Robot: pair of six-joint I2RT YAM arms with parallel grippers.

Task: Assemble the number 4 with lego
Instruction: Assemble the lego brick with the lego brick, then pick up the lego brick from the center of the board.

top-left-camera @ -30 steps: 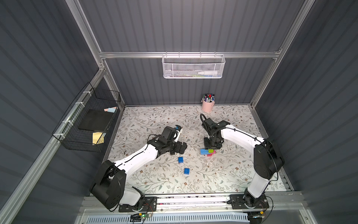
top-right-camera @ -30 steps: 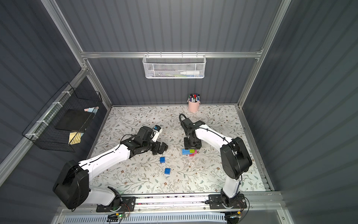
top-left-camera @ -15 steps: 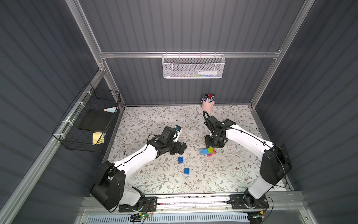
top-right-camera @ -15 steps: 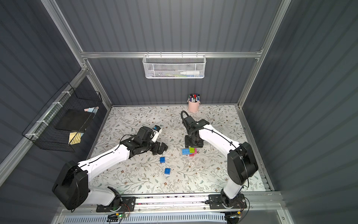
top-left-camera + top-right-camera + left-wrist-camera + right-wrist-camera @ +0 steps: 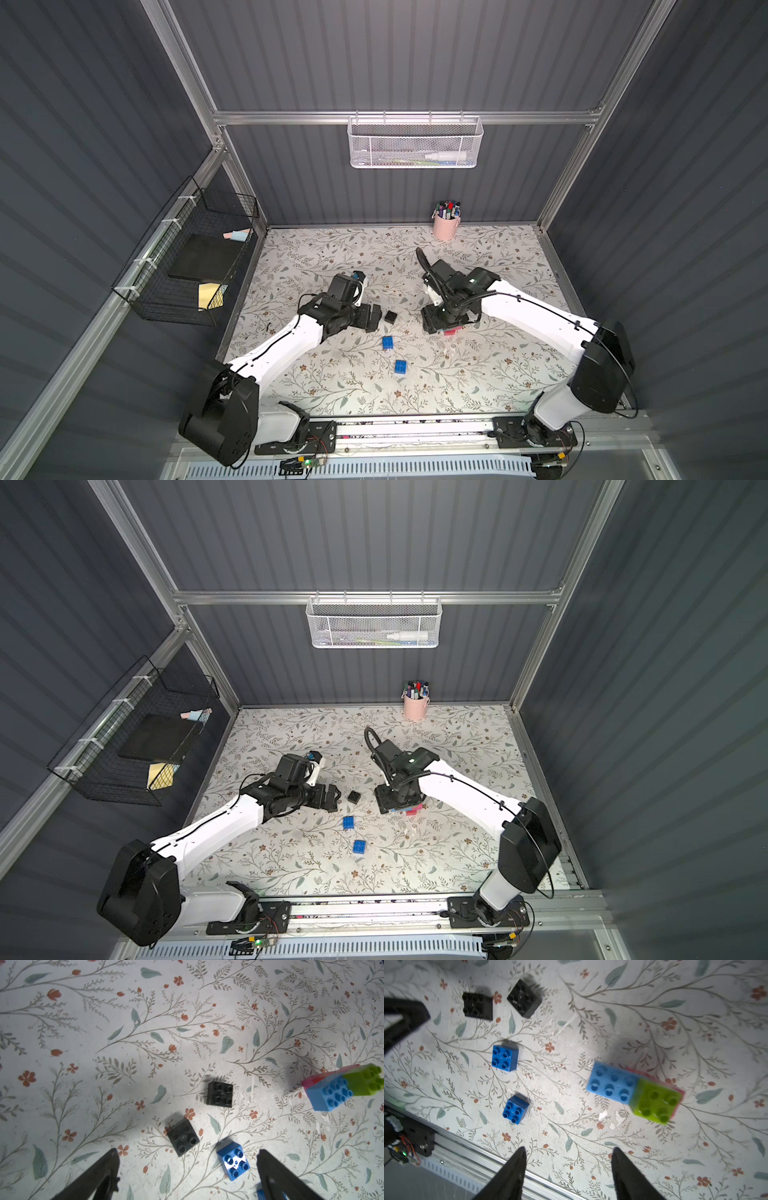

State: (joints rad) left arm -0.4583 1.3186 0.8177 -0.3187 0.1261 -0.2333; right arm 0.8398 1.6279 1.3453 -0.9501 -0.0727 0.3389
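2 grippers hang low over the mat [image 5: 332, 257], both with jaws apart and gripping nothing. The left gripper [image 5: 187, 1150] is spread wide. A black brick [image 5: 182, 1140] lies on the mat right at the gap between its fingertips, untouched, and a blue brick [image 5: 233, 1160] sits close beside 1 finger. A 2nd black brick [image 5: 220, 1094] lies just beyond.

The right gripper [image 5: 568, 1148] is partly spread, with only bare mat between its fingers [image 5: 512, 1167]. In both top views it hovers over the stack and hides most of it.

That stack sits mid-mat between the arms: a light blue brick [image 5: 612, 1084] and a green brick [image 5: 656, 1101] touch end to end on a pink layer [image 5: 320, 1077]. All 4 loose bricks lie apart from it, and the 2nd blue brick [image 5: 401, 366] is nearest the front rail.

1 pink cup [image 5: 444, 228] of pens stands at the back wall. A white basket [image 5: 415, 143] hangs above it, and a black wire basket [image 5: 183, 266] hangs on the side wall.
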